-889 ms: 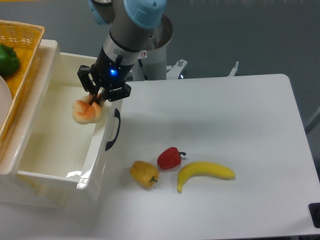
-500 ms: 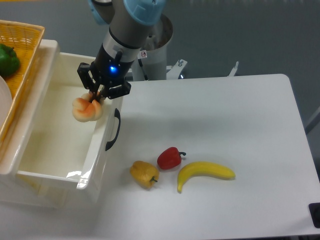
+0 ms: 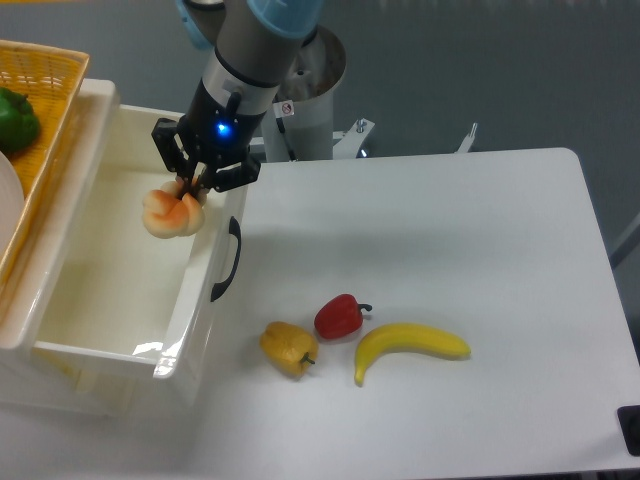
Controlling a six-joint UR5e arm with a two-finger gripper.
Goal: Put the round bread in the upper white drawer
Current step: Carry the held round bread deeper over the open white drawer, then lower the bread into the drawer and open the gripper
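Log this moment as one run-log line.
phase: carry | end effector: shut on pale tan round bread | bread: above open cream-white plastic upper drawer, near front wall | released: no

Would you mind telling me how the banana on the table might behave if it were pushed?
The banana lies flat on its curved side, so it would probably pivot or slide rather than roll. Its smooth, glossy skin suggests it could slip on the white table.

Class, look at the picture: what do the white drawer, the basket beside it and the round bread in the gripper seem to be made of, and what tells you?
Upper white drawer: probably glossy plastic, shown by bright highlights on its rim.
Yellow basket: woven, perhaps wicker or plastic strands; lattice texture shows.
Round bread: likely a smooth toy, plastic or foam; its surface looks even and faintly shiny.
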